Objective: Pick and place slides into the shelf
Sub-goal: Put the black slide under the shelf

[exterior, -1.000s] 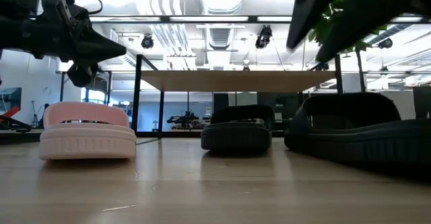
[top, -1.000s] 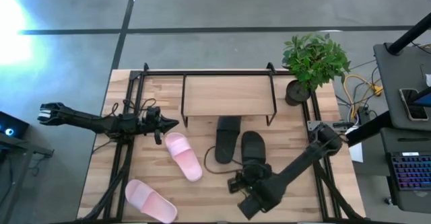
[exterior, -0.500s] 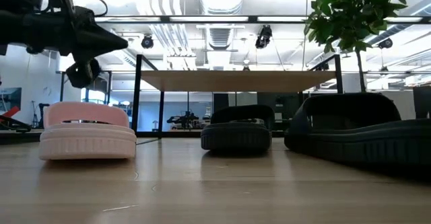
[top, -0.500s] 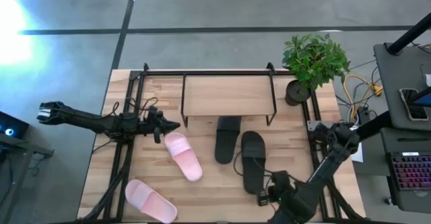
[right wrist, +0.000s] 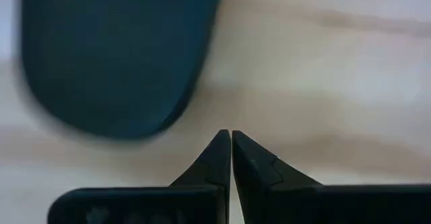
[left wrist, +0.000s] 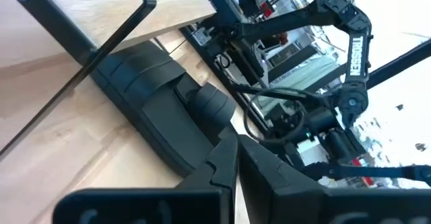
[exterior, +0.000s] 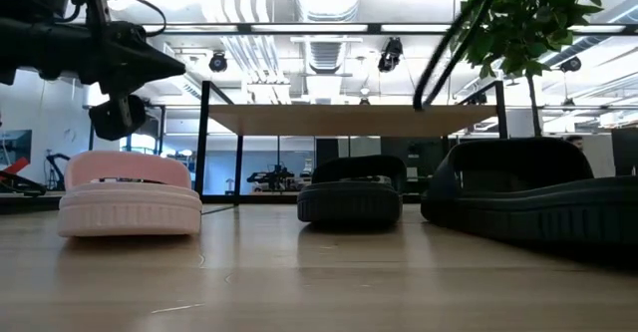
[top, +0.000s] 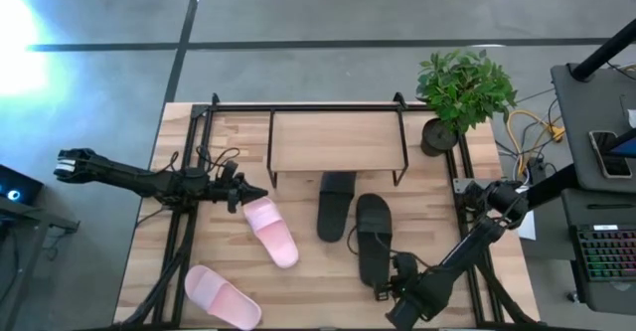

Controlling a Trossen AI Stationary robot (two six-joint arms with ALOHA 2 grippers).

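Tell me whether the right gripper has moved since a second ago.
Yes. The right gripper has come down by the near end of the right black slide, now shut and empty.

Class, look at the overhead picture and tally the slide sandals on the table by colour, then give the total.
Light pink rubber slide sandals: 2
Black rubber slide sandals: 2
Total: 4

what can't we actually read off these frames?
- Right gripper, shut: the high view hides its tip under its own arm.
- Black slide: blurred and cropped in right wrist view.
- Pink slide: the frame's bottom edge cuts it.
- Shelf: its top board hides underneath.
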